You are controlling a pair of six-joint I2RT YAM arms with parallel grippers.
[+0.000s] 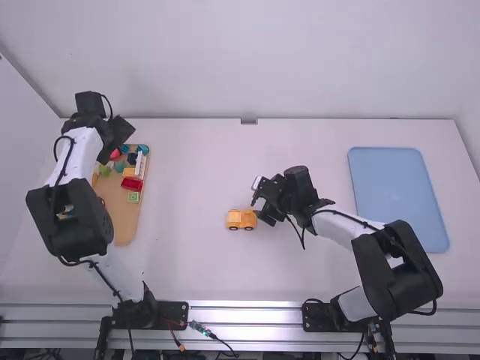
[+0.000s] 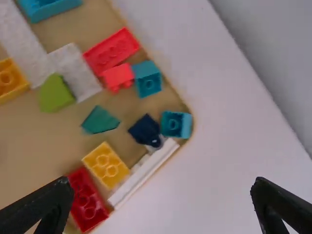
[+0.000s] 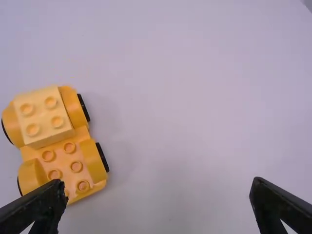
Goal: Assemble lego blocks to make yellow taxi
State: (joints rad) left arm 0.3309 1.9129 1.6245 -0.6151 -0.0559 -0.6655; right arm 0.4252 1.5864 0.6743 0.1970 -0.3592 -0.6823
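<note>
In the high view my left gripper (image 1: 116, 141) is over the far end of the block tray; in the left wrist view this gripper (image 2: 160, 197) stands open above loose blocks. One of them is a yellow block (image 2: 106, 165), between a red block and a white strip. My right gripper (image 1: 264, 204) is just right of the yellow car base (image 1: 241, 219) at mid-table. Seen from the right wrist, the gripper (image 3: 158, 197) is open and holds nothing. The wheeled car base (image 3: 69, 152) carries a paler yellow four-stud block (image 3: 43, 117) at one end.
The wooden tray (image 1: 121, 217) on the left holds red, teal, green, white and dark blue blocks. A blue tray (image 1: 397, 195) lies on the right side of the table. The back wall (image 1: 300, 60) rises behind the table, close to the left arm.
</note>
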